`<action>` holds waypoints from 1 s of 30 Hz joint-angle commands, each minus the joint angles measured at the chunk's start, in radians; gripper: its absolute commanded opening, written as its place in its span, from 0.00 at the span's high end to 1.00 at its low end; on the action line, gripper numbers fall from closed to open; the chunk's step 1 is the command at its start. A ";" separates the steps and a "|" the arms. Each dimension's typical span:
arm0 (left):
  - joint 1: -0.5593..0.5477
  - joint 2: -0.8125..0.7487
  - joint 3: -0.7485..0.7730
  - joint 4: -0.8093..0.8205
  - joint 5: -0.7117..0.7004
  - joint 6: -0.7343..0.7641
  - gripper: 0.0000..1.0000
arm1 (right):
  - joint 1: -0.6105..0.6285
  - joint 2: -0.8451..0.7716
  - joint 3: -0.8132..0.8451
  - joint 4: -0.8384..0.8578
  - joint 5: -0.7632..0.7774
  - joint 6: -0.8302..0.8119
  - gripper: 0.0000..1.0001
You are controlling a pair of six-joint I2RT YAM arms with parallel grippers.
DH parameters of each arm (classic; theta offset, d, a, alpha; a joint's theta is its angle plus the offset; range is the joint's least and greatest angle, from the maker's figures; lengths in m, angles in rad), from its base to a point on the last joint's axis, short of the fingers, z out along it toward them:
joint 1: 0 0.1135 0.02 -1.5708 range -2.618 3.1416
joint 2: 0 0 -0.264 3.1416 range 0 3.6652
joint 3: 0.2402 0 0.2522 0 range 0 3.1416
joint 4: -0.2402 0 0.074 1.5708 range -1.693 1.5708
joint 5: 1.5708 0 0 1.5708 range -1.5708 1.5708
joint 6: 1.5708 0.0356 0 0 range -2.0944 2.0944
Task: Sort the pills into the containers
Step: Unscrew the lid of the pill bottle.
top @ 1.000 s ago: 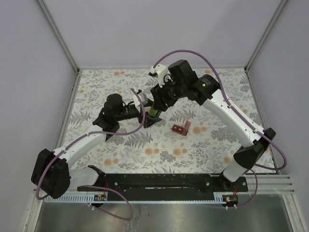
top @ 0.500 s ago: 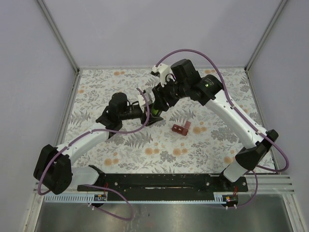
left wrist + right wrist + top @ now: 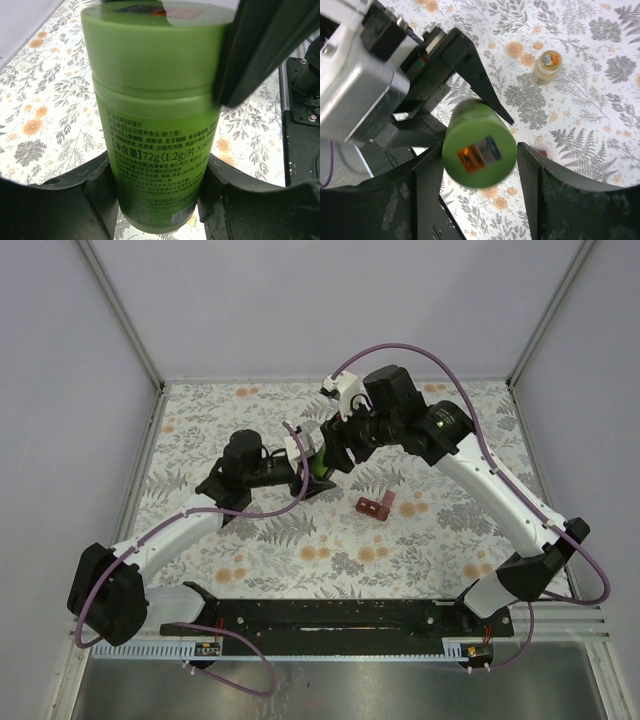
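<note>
The green bottle (image 3: 155, 125) is found near the middle of the table (image 3: 430, 540), between the two arms and over the flowered cloth. It is grasped by the left pincer (image 3: 157, 200), whose fingers (image 3: 100, 195) are pressed against both sides of the bottle's lower body, level with the printed label. The lidded top of the bottle is straddled from above by the right pincer (image 3: 480, 165), one dark finger on each side of the green cap. Whether that pincer is clenched on the cap or only set around it cannot be told from the wrist views. Whether the bottle's base rests on the cloth cannot be told either. A smaller pale-and-orange bottle (image 3: 547, 66) is seen standing upright on the cloth, well apart from the green one. The dark-red pill box (image 3: 375, 506) lies on the cloth to the right of the pincers, touched by neither.
</note>
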 commanded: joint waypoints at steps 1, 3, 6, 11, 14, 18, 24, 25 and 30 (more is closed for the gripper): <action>0.025 -0.039 0.027 -0.004 -0.007 0.021 1.00 | -0.027 -0.089 0.015 -0.004 0.047 -0.006 0.30; 0.033 -0.043 0.021 0.002 0.000 0.016 1.00 | -0.032 -0.098 0.017 -0.004 0.045 -0.003 0.27; 0.034 -0.051 0.013 0.017 0.001 0.004 1.00 | -0.040 -0.103 0.014 -0.004 0.038 0.003 0.24; 0.034 -0.048 0.027 -0.010 -0.014 0.007 1.00 | -0.060 -0.094 0.015 -0.001 -0.010 0.024 0.23; 0.033 -0.054 0.029 -0.018 -0.040 0.010 1.00 | -0.064 -0.071 0.020 -0.001 -0.036 0.044 0.24; 0.030 -0.060 0.036 -0.035 -0.100 0.016 1.00 | -0.078 -0.029 0.047 -0.001 -0.076 0.085 0.23; -0.001 -0.074 0.047 -0.064 -0.218 0.064 1.00 | -0.099 0.031 0.073 0.010 -0.145 0.165 0.23; -0.005 -0.076 0.047 -0.064 -0.233 0.067 1.00 | -0.104 0.037 0.081 0.011 -0.152 0.171 0.22; -0.027 -0.080 0.049 -0.075 -0.281 0.085 1.00 | -0.118 0.067 0.101 0.022 -0.197 0.201 0.22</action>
